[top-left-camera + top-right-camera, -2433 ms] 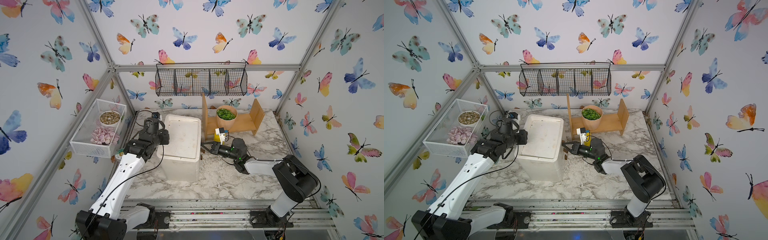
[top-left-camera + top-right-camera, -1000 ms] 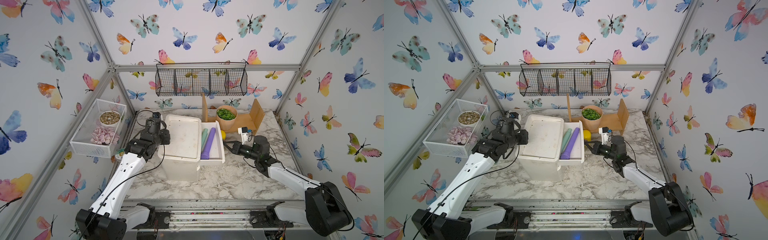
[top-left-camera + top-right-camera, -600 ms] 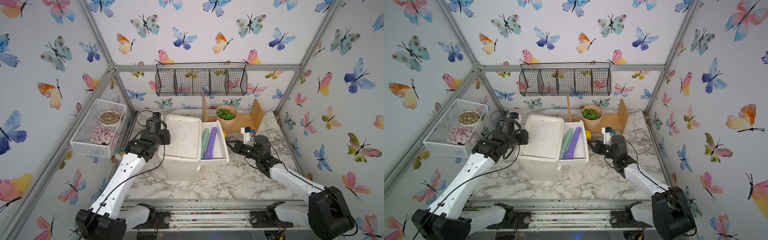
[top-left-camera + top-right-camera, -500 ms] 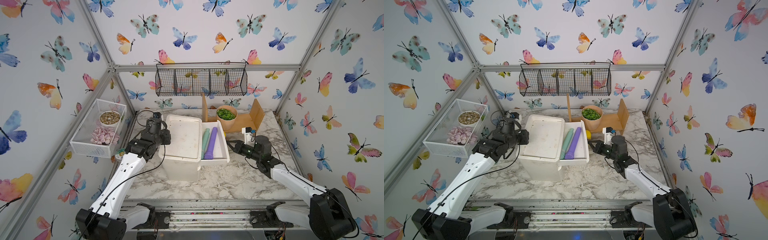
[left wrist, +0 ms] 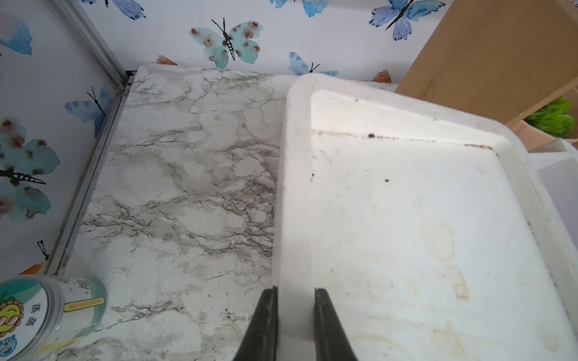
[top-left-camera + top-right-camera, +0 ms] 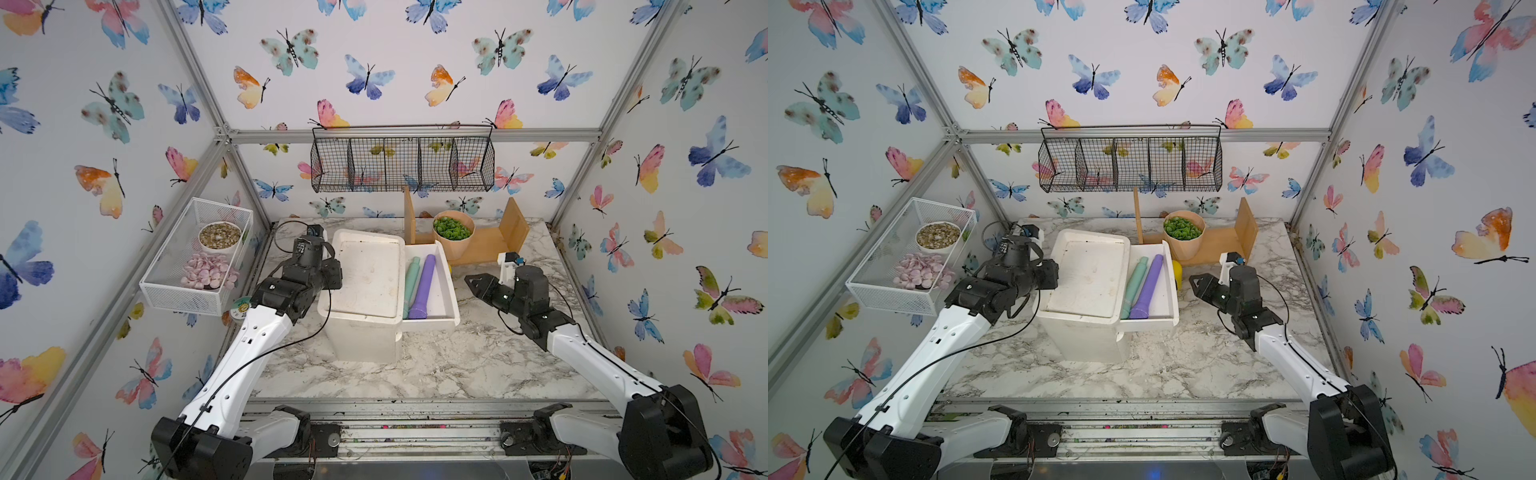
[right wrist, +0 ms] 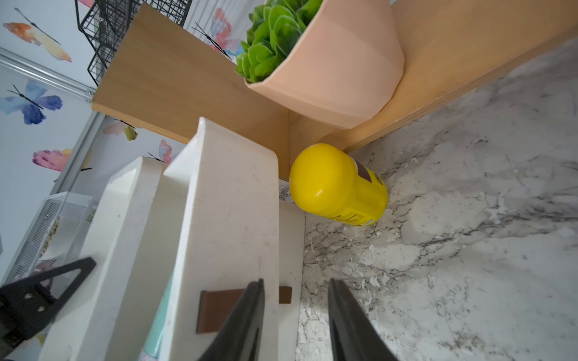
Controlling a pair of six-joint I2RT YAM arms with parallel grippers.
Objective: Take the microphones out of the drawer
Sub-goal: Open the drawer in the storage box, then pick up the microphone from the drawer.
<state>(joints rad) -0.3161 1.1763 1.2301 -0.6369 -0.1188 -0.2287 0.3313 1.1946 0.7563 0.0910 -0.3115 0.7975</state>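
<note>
Two smooth cylinders [image 6: 424, 286] in white plastic drawer [image 6: 430, 325], left fingers [image 5: 264, 328] clenching cabinet rim [image 5: 294, 187], right fingers [image 7: 344, 322] released

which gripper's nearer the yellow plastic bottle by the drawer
Right. Right gripper: open, close beside the yellow bottle. Left gripper: across the white cabinet, clamped on its far rim.

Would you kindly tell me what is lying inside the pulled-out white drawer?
Two long items lie side by side in the drawer: a mint-green cylinder and a purple cylinder. The cabinet top covers the drawer's inner part, so anything there is hidden.
</note>
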